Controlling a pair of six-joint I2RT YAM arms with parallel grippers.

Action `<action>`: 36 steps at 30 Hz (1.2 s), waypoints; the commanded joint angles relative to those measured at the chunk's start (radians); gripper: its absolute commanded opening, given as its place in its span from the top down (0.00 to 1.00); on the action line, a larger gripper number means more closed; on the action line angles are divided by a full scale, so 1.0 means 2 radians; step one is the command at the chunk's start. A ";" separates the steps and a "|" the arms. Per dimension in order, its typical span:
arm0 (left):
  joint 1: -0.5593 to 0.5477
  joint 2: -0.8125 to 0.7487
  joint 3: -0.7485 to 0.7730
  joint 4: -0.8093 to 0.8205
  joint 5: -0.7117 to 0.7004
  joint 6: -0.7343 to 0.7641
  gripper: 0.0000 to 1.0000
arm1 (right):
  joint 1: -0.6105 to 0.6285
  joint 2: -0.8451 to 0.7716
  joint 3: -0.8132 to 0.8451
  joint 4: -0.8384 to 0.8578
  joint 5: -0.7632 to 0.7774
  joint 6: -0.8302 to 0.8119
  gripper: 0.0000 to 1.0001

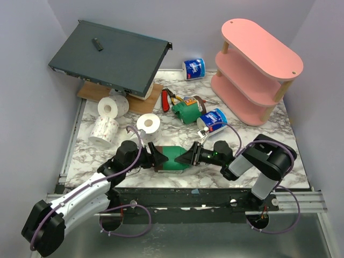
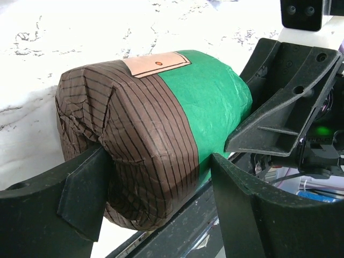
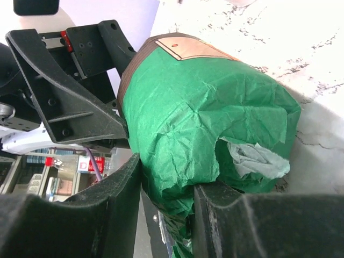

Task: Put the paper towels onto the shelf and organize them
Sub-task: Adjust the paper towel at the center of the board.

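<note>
A green-wrapped paper towel roll (image 1: 173, 159) with a brown striped band lies lengthwise between my two grippers at the table's near edge. My left gripper (image 1: 157, 157) is closed around its brown end (image 2: 161, 123), one finger on each side. My right gripper (image 1: 189, 156) is shut on the crumpled green wrap of the other end (image 3: 204, 118), where torn paper shows white tissue. Three bare white rolls (image 1: 113, 106) (image 1: 104, 130) (image 1: 149, 123), two blue-and-white rolls (image 1: 194, 69) (image 1: 214, 120) and a second green roll (image 1: 188, 112) lie on the table. The pink shelf (image 1: 258, 48) at the back right has nothing on the boards that show.
A dark grey flat metal box (image 1: 107, 56) rests tilted on a wooden board (image 1: 97, 91) at the back left. Red-handled pliers (image 1: 165, 100) lie beside the second green roll. The marble tabletop (image 1: 258, 131) ends just in front of the held roll at a black rail.
</note>
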State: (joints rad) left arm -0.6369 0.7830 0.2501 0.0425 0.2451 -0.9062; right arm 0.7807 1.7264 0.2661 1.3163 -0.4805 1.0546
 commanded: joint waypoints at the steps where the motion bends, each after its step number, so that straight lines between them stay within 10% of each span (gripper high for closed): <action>1: -0.002 -0.035 0.009 -0.033 0.000 0.004 0.32 | 0.004 -0.034 -0.003 0.006 -0.018 -0.009 0.66; 7: 0.002 -0.097 0.054 -0.117 -0.032 0.032 0.31 | 0.004 -0.169 0.005 -0.174 0.007 -0.078 0.70; 18: 0.008 -0.171 0.093 -0.197 -0.117 0.041 0.29 | 0.007 -0.383 0.187 -0.745 0.216 -0.296 0.73; 28: 0.009 -0.146 0.104 -0.215 -0.139 0.041 0.29 | 0.163 -0.276 0.381 -0.979 0.504 -0.323 0.72; 36: 0.009 -0.142 0.086 -0.202 -0.126 0.028 0.29 | 0.212 -0.155 0.466 -1.042 0.557 -0.326 0.71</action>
State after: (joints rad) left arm -0.6235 0.5060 0.4320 -0.3687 -0.0078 -0.8391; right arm 1.1732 1.3552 1.1275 -0.6453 0.4774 0.4240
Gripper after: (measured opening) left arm 0.714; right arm 0.291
